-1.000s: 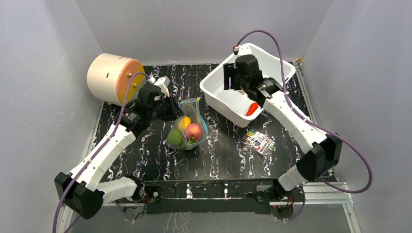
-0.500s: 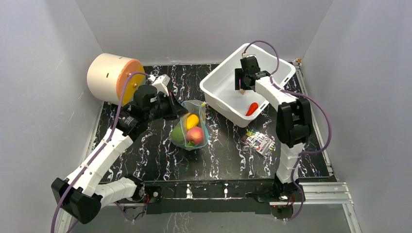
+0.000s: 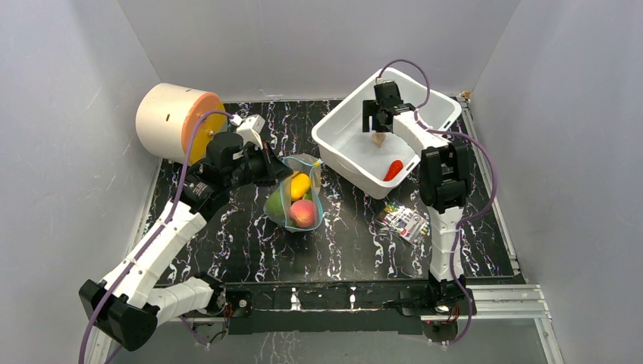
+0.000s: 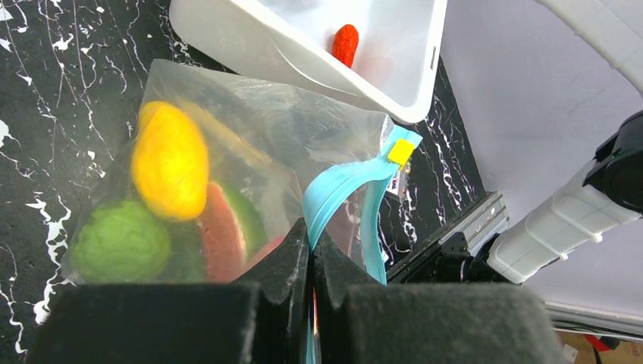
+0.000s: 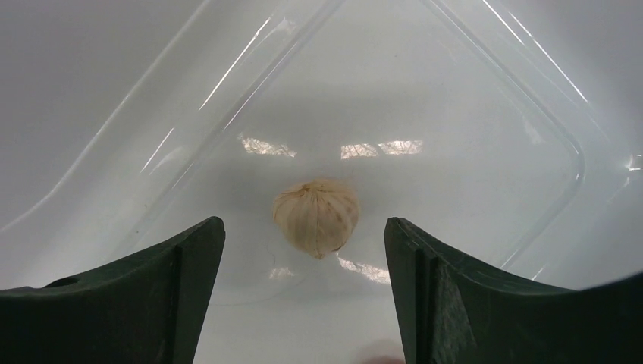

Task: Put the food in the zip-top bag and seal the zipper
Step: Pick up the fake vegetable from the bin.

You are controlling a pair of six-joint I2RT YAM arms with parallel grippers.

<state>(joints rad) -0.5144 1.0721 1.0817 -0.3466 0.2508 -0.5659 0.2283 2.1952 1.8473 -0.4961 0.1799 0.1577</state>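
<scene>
Two pieces of food lay outside zip-top bag [image 4: 250, 129]: pale garlic bulb [image 5: 316, 216] and red piece [image 4: 345, 44], both in white bin [image 3: 341, 155]. Over bulb hung right end effector [image 5: 303, 227], jaws wide apart, holding nothing. Bag sat just beside bin on table [image 3: 349, 235], mouth pinched at zipper [image 4: 341, 186] by fully closed left end effector [image 4: 311, 239]. Good grasp likely needed: descend centred, straddle bulb's widest part, stay clear of bin wall, close gently.

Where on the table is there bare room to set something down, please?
Bare: the front strip of table between bag and near edge, the gap between bag and packet, and the rear stretch between drum and bin. Crowded: beside the bag, where the left tool pinches it.
</scene>
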